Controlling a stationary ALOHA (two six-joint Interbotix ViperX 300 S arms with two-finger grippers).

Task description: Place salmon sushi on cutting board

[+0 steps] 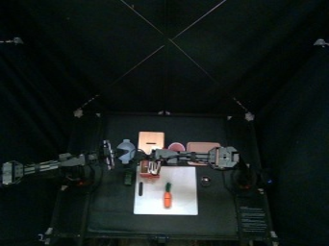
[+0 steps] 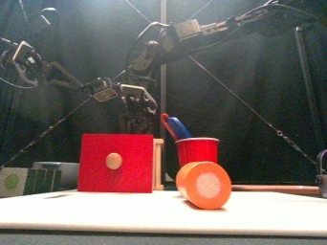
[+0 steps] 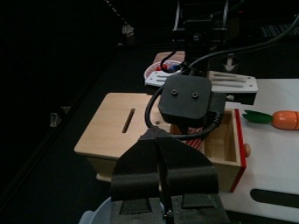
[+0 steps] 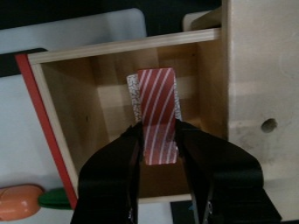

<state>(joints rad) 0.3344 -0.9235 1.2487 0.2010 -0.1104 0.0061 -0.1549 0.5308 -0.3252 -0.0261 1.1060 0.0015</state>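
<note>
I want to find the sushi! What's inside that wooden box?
Inside the wooden box lies one striped sushi piece, with the right claw around it. The claw hides the box floor beneath.

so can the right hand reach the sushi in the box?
Probably yes. The box is open-topped, the sushi lies alone inside, and the right hand is right over it, jaws open to either side of it. Nothing shows in between.

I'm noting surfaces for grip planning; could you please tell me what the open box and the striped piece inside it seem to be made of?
The open box looks like pale unfinished wood: faint grain on its floor and walls, with one red-painted side. The striped piece, between the right gripper's jaws, looks like painted wood or hard plastic: crisp reddish and pale stripes on flat, matte faces. Which of the two is unclear.
</note>
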